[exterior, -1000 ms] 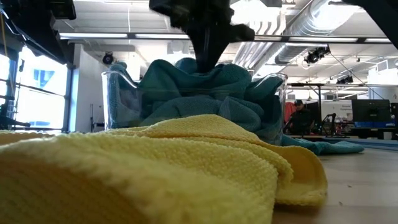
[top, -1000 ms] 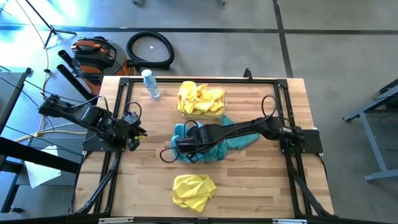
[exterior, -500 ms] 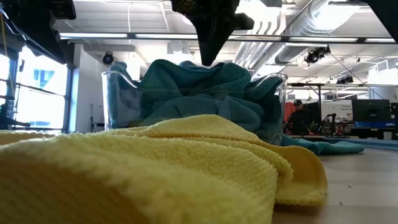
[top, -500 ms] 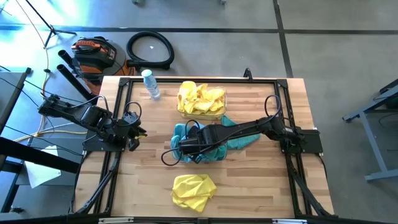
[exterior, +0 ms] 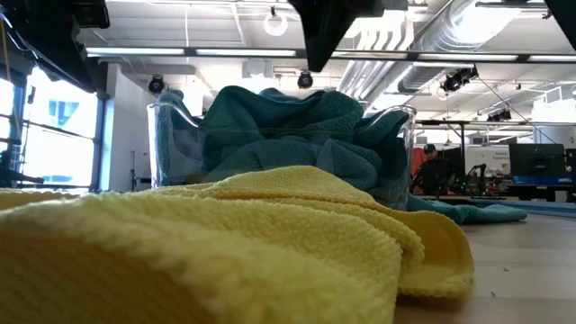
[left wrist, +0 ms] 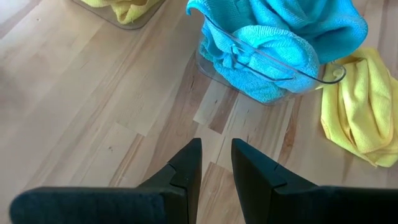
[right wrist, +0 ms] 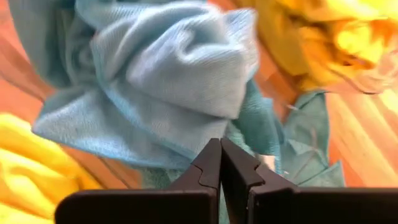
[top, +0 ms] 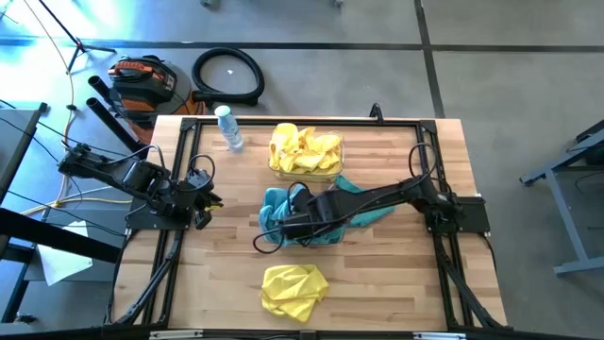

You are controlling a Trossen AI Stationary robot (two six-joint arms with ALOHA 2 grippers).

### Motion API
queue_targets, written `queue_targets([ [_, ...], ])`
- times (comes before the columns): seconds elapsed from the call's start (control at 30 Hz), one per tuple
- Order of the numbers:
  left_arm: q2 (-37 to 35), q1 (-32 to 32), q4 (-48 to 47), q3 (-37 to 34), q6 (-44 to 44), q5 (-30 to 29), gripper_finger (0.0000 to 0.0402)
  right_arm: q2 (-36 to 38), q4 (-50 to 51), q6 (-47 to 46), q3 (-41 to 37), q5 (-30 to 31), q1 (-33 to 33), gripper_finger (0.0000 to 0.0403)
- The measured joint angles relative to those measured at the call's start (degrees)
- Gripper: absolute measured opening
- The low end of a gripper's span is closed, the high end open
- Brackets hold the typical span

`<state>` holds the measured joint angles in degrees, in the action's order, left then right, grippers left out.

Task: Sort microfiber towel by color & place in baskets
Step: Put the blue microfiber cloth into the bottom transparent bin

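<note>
Right tool (right wrist: 220, 163) pinched shut, empty, hovering just above teal towels (top: 326, 219) heaped in clear basket (exterior: 162, 135) directly below it. One teal towel (top: 368, 210) spills onto worktop (top: 396, 283) just beside, still to tuck in. Past that, far basket (top: 335, 162) full of yellow towels (top: 304, 151). Opposite way, loose yellow towel (top: 293, 289) unsorted. Left tool (left wrist: 216, 163) parked well apart, slightly open, empty. Mostly done.

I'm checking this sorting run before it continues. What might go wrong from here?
The teal towels heap above the rim of their basket, and one teal towel trails onto the table, so they may spill out. The shut right gripper hovers just above the heap and might snag it. A yellow towel still lies unsorted.
</note>
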<state>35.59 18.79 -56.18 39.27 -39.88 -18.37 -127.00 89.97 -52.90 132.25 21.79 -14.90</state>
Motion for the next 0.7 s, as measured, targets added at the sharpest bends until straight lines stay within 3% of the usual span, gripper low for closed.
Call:
queue_targets([
  [0.23, 0.00, 0.02, 0.02, 0.00, 0.04, -0.02, 0.0074, 4.41, 0.05, -6.35, 0.00, 11.50, -4.74, 0.0000],
  [0.47, 0.00, 0.02, 0.02, 0.02, -0.54, -0.10, 0.0074, 5.83, -0.19, -6.44, -0.92, 24.44, -10.18, 0.0000],
  [0.57, 0.00, 0.02, 0.07, 0.00, -1.52, -0.39, 0.0074, 10.06, -0.15, -9.04, -9.24, 25.24, -10.99, 0.0000],
  [0.7, 0.00, 0.02, 0.09, 0.02, -1.50, -0.44, 0.0074, 21.21, -5.07, -16.27, -25.65, 27.41, -12.25, 0.0000],
])
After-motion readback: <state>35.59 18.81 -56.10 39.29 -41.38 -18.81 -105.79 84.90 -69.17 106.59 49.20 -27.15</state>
